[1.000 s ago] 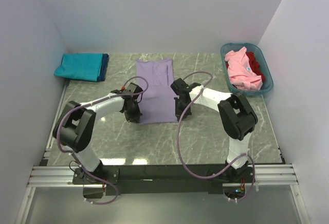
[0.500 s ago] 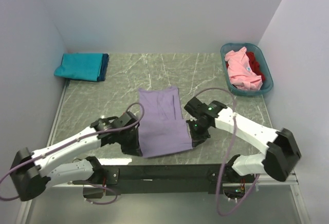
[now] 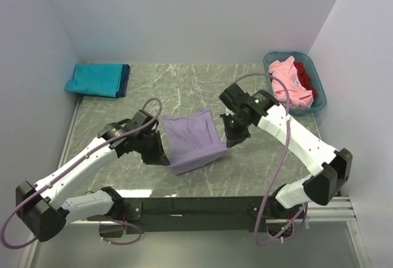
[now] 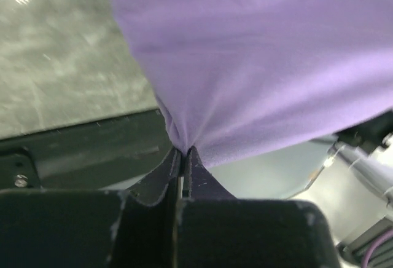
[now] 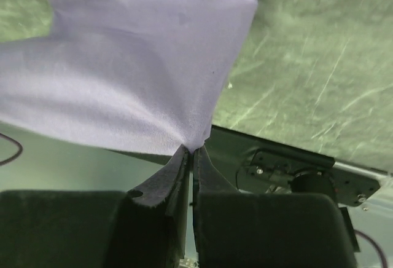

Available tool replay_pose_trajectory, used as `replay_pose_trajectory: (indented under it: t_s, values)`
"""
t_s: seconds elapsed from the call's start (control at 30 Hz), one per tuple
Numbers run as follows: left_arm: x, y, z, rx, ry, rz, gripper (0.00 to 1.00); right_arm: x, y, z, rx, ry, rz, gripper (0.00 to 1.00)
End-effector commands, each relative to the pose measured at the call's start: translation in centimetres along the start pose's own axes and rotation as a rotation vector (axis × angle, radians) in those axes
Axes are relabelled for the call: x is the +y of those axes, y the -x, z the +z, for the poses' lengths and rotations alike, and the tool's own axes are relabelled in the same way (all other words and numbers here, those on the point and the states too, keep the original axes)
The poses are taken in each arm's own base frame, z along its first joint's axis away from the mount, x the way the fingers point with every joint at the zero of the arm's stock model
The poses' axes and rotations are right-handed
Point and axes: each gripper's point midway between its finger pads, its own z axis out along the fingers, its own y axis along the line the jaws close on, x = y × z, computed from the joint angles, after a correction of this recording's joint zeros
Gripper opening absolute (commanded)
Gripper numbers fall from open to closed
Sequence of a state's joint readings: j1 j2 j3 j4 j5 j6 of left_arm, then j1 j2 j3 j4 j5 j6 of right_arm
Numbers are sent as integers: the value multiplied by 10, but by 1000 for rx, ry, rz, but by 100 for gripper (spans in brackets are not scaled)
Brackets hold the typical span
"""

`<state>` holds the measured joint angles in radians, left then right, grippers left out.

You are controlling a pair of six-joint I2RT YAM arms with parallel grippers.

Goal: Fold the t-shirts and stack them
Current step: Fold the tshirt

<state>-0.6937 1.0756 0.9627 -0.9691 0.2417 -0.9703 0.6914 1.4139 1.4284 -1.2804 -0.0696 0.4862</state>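
1. The lavender t-shirt (image 3: pixel 191 140) lay mid-table, its long axis roughly 12-to-6 o'clock and its near edge raised.
2. The left gripper (image 3: pixel 163 159) was clamped on its 7 o'clock corner.
3. The right gripper (image 3: pixel 229 146) was clamped on its 4 o'clock corner.

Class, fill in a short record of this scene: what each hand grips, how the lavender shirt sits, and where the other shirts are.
left hand: shut on one near corner of the lavender t-shirt
right hand: shut on its other near corner
lavender t-shirt: near edge raised between the hands
far left: folded teal t-shirt over dark blue t-shirt
basket: pink t-shirt, red t-shirt, unfolded
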Motion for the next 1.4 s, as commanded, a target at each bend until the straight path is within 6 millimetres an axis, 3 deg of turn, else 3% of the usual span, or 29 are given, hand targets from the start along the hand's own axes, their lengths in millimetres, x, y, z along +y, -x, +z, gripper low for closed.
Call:
replay_pose_trajectory:
  t_s: [0.0, 0.37, 0.67, 0.87, 1.13, 1.37]
  values:
    - [5, 19, -6, -8, 1, 28, 1, -7, 20, -8, -16, -48, -39, 0]
    - [-13, 69, -9, -49, -75, 21, 1, 8, 93, -17, -100, -9, -37, 0]
    - [-6, 122, -1, -108, -51, -7, 1, 21, 139, -13, -152, 60, -15, 0]
    - [5, 156, 14, -145, -24, -39, 1, 24, 165, 18, -159, 60, -15, 0]
    - [20, 180, 38, -162, 10, -77, 1, 21, 203, 58, -234, 45, -16, 0]
    - [28, 210, 51, -212, 44, -87, 1, 16, 229, 77, -306, 54, 6, 0]
